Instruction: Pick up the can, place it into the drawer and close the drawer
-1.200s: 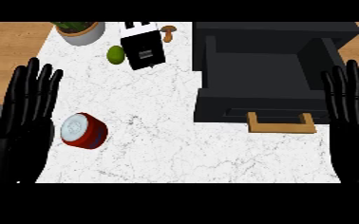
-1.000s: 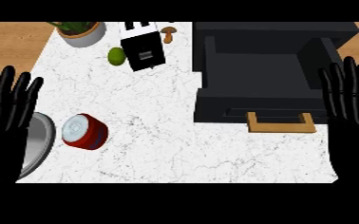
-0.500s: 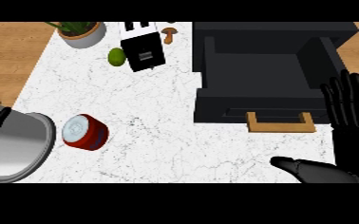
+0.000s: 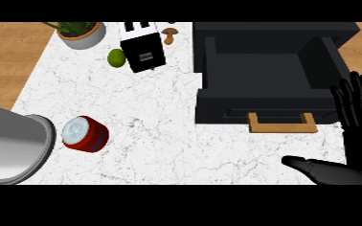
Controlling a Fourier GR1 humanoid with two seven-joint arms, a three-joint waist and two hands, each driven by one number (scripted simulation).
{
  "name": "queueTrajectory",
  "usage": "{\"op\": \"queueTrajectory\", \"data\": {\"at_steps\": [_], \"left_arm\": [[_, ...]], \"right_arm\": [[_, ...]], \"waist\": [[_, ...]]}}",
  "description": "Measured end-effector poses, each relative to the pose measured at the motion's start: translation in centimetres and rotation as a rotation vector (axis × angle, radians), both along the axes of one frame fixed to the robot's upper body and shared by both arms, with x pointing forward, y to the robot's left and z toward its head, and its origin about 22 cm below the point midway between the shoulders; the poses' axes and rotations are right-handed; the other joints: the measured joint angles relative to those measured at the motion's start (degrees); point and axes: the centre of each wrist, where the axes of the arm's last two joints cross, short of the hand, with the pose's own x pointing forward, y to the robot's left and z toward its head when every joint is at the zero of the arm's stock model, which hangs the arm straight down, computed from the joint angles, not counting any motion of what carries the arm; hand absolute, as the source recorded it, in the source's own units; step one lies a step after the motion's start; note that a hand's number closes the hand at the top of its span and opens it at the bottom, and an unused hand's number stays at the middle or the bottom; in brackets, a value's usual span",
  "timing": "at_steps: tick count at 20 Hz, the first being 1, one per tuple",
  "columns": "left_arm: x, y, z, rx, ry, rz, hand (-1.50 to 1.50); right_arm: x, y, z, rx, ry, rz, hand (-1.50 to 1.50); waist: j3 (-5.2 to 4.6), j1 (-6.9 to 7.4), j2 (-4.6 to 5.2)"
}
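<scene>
White marble counter (image 4: 176,139) fills most of the frame, with the black cabinet (image 4: 276,38) the largest item on it, at upper right. Its drawer (image 4: 265,84) stands pulled out toward the lower edge, cavity exposed and holding nothing visible, with the wooden handle (image 4: 281,123) facing forward. Next in size is a rimmed grey metal object at lower left. A second ago an open black hand rested there with its fingers up. The arm has since moved out of view, and the left hand itself no longer shows, so its state cannot be reported. The right hand (image 4: 351,119) sits at the right edge, fingers straight and upright, holding nothing. Its thumb (image 4: 318,168) now juts into the lower right corner where it did not before. The can (image 4: 84,134), red with a pale lid, stands upright at lower left just beside the grey object, with a sliver of marble showing between them. It has not shifted and is well apart from the drawer. Minor items, undisturbed, are along the top: a potted plant (image 4: 80,32), a black box (image 4: 143,52), a lime (image 4: 117,57) and a mushroom (image 4: 170,35). Assessment: the left arm is out of view, the pickup is not yet made, and placing and closing remain outstanding.
</scene>
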Motion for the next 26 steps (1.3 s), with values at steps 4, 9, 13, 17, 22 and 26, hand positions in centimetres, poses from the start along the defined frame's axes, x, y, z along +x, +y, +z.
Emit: {"op": "queueTrajectory", "data": {"at_steps": [4, 9, 13, 17, 22, 26], "left_arm": [[1.5, -1.0, -1.0, 0.006, 0.025, -0.010, -1.50], [2.6, -1.7, -3.3, 0.009, 0.059, -0.011, -1.50], [2.3, -2.2, -5.7, 0.027, 0.086, 0.001, -1.50], [2.2, -2.2, -8.0, 0.036, 0.108, 0.010, -1.50], [2.5, -2.8, -10.7, 0.059, 0.127, 0.034, -1.50], [2.8, -2.1, -13.4, 0.054, 0.143, 0.066, -1.50]], "right_arm": [[0.3, -0.5, -0.3, 0.000, -0.008, 0.000, -1.50], [-0.7, -0.8, -0.6, -0.004, -0.015, -0.006, -1.50], [-0.8, -1.5, -0.6, -0.004, -0.021, -0.014, -1.50], [-1.4, -1.9, -0.1, -0.006, -0.024, -0.012, -1.50], [-1.8, -2.5, 0.4, -0.016, -0.023, -0.017, -1.50], [-2.5, -2.4, 0.7, -0.012, -0.024, -0.019, -1.50]], "waist": [[0.00, -0.15, 0.03], [-0.01, -0.27, 0.03], [0.00, -0.24, 0.03], [-0.01, -0.23, 0.02], [-0.01, -0.23, 0.02], [-0.02, -0.31, 0.03]]}}
